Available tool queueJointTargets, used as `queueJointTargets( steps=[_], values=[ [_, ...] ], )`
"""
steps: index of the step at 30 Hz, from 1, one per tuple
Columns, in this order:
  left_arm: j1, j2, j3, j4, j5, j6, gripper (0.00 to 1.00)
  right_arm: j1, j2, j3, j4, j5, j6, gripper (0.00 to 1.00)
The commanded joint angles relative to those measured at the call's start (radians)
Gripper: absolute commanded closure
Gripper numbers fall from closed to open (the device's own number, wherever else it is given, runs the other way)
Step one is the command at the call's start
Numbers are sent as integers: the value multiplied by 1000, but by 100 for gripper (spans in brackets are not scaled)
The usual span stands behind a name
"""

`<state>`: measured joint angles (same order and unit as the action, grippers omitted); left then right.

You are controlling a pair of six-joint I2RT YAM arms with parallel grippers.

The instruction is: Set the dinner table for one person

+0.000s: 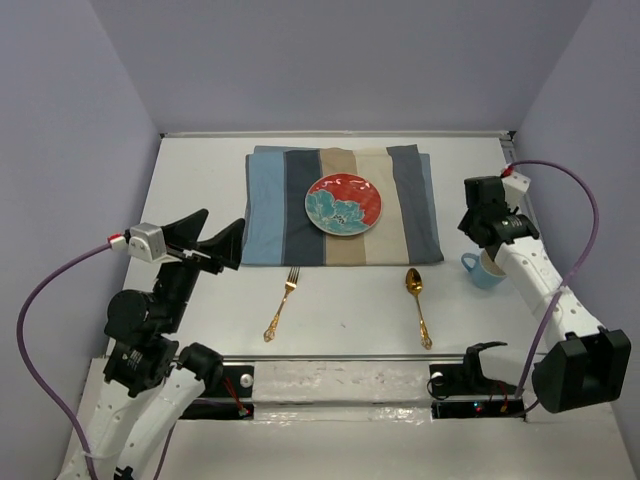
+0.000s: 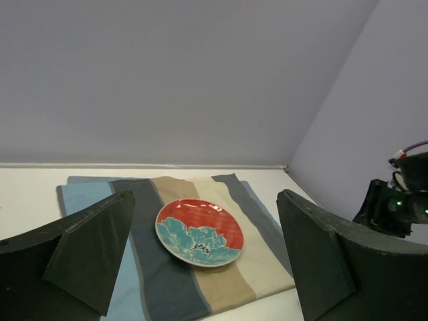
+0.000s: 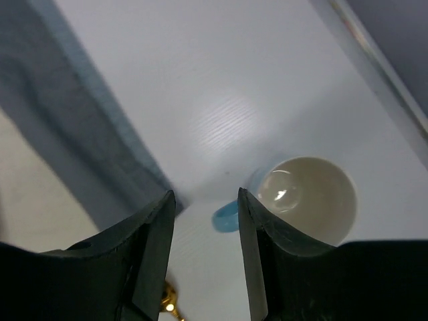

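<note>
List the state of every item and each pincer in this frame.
placemat, spread flat on the dinner table
plate, upright, empty, centred on the placemat
fork, lying flat on the table, tines toward the placemat
spoon, lying flat on the table, bowl toward the placemat
mug, upright, empty, right of the placemat
left pincer, wide open, empty
right pincer, jaws apart, empty, above the mug

Left tool [image 2: 204,221] gapes wide; right tool [image 3: 206,200], pointing down, seems partly open.
</note>
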<state>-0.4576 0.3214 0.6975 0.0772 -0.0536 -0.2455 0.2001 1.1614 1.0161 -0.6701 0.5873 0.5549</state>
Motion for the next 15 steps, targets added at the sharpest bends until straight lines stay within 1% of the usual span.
queueJointTargets(
  steps=[1, 6, 11, 15],
  values=[
    [-41, -30, 25, 39, -2, 21, 1, -123, 18, 22, 1, 85, -55, 51],
    [-67, -51, 27, 39, -6, 23, 1, -188, 27, -46, 38, 13, -64, 50],
    [-84, -62, 27, 39, -14, 26, 1, -208, 83, -79, 67, -56, -47, 51],
    [-90, -64, 27, 39, -14, 26, 1, -229, 133, -102, 136, -98, -27, 51]
  ],
)
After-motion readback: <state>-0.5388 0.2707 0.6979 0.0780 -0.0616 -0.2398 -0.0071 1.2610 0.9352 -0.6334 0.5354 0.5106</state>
